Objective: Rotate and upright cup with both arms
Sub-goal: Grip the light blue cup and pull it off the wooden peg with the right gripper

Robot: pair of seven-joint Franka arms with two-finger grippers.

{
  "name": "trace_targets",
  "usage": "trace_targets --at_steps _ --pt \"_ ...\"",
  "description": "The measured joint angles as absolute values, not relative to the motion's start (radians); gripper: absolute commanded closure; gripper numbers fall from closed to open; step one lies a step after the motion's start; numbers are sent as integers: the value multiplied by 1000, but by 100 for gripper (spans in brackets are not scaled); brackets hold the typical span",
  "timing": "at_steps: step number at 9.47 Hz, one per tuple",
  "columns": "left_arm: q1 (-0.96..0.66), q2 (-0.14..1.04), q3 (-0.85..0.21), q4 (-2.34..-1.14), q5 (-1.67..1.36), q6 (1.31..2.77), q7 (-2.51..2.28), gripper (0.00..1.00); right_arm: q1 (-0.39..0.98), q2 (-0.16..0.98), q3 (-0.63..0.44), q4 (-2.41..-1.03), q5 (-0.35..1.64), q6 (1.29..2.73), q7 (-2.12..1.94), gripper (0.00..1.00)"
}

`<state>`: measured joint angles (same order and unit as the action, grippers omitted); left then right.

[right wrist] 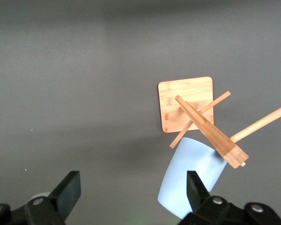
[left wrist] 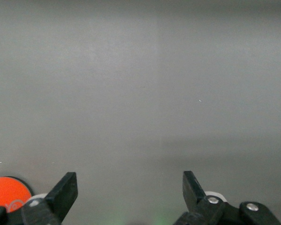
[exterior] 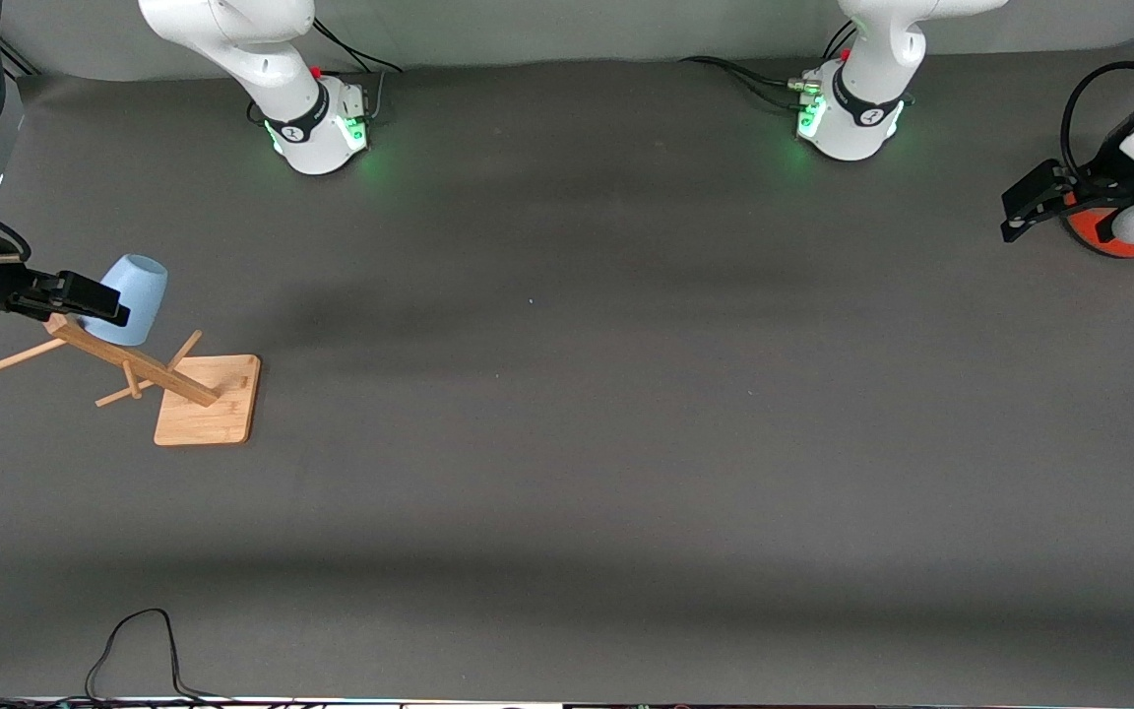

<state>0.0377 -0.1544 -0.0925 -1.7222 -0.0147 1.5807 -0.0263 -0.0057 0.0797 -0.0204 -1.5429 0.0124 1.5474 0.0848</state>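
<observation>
My right gripper (exterior: 99, 305) is up at the right arm's end of the table (exterior: 567, 473), over the top of the wooden rack. Jaws released, spread wide, nothing between them; in the right wrist view the two fingers (right wrist: 68, 192) stand well apart.

The cup (exterior: 131, 299), pale blue, plain, no handle, hangs on the wooden rack (exterior: 139, 366), slipped over one of its pegs. It sits tilted, with the closed bottom turned up and toward the robots' bases. In the right wrist view the cup (right wrist: 191, 177) shows just beside one finger of my right gripper (right wrist: 131, 194); I cannot tell whether they touch.

The rack has a square bamboo base (exterior: 209, 400), a central post and several thin pegs.

My left gripper (exterior: 1025, 209) waits at the left arm's end of the table, over an orange round thing (exterior: 1103, 231). Jaws released and empty; the left wrist view shows its fingers (left wrist: 65, 192) wide apart over bare table, with the orange thing (left wrist: 7, 193) at the edge.
</observation>
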Motion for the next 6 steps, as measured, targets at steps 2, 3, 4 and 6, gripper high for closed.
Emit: trace_targets --at_steps 2,3,4,6 --pt "38 -154 -90 -1723 -15 1581 -27 0 -6 80 -20 -1543 2 1552 69 0" --pt "38 -153 -87 -1723 -15 1581 -27 0 -6 80 -20 -1543 -5 1554 56 0" --pt "38 -153 -88 -1722 -15 1581 -27 0 -6 80 -20 -1543 -6 1554 52 0" --pt "37 -154 -95 -1721 -15 1581 -27 0 -5 80 -20 -1543 -7 1554 49 0"
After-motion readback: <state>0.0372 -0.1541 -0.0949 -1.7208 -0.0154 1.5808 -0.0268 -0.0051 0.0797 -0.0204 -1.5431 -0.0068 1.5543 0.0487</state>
